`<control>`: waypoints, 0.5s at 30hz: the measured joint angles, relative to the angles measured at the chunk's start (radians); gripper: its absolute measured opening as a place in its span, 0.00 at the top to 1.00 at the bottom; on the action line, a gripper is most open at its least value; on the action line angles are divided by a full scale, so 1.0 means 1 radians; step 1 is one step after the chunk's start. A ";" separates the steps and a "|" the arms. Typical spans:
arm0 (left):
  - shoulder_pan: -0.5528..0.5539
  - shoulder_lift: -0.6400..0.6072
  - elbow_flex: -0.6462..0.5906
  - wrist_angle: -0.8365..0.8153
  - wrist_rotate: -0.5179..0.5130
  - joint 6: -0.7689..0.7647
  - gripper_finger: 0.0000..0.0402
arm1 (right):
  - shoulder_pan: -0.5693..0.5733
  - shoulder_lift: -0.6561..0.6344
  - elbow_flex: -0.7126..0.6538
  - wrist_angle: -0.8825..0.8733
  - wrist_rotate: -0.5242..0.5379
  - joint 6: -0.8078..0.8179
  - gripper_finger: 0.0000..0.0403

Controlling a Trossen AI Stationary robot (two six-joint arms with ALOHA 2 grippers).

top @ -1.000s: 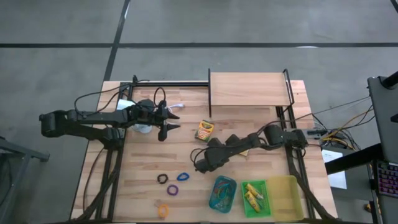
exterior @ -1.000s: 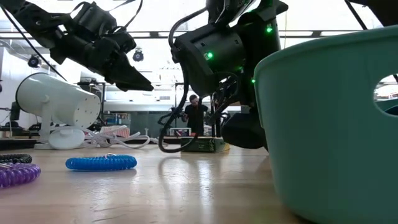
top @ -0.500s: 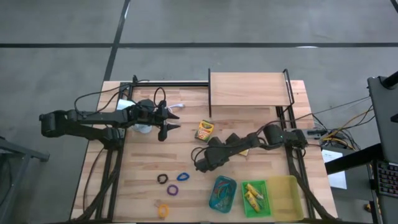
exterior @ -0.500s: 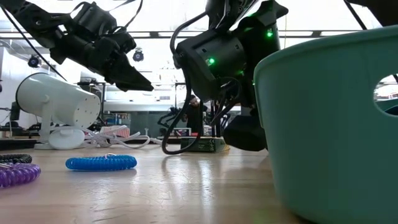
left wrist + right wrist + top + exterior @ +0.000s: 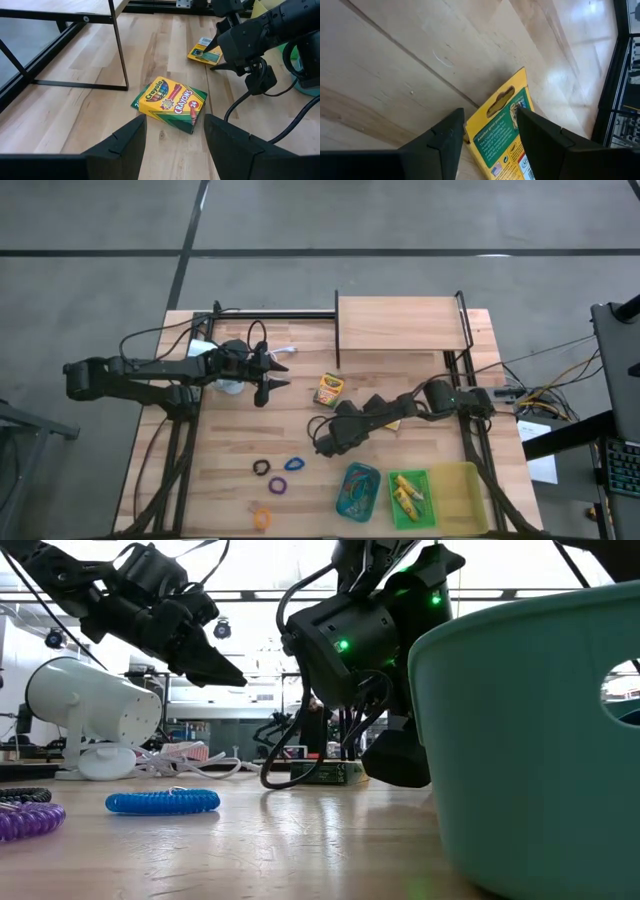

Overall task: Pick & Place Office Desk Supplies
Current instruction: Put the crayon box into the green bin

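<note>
Spread fingers of the right gripper (image 5: 485,137) straddled the end of a flat yellow crayon pack (image 5: 507,132), its length running onward between them; the left gripper (image 5: 172,137), likewise spread, waited short of the crayon box (image 5: 170,103).

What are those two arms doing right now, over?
Left claw open, hovering short of a crayon box. Right claw open, low over a second, flat crayon box. Nothing held, but the flat box's end is between the right claw's fingers.
</note>
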 joint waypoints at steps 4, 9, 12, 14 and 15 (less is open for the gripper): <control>0.000 0.000 0.000 0.000 0.000 0.000 0.50 | 0.000 0.000 0.000 0.000 0.000 0.006 0.58; 0.000 0.000 0.000 0.000 0.000 0.000 0.50 | 0.000 0.000 0.000 0.000 -0.001 0.008 0.61; 0.000 0.000 0.000 0.000 0.000 0.000 0.50 | 0.000 0.000 0.000 0.000 -0.003 0.008 0.64; 0.000 0.000 0.000 0.000 0.000 0.000 0.50 | 0.000 0.000 0.000 0.001 -0.003 0.008 0.66; 0.000 0.000 0.000 0.000 0.000 0.000 0.50 | 0.000 0.000 0.000 0.000 -0.003 0.008 0.67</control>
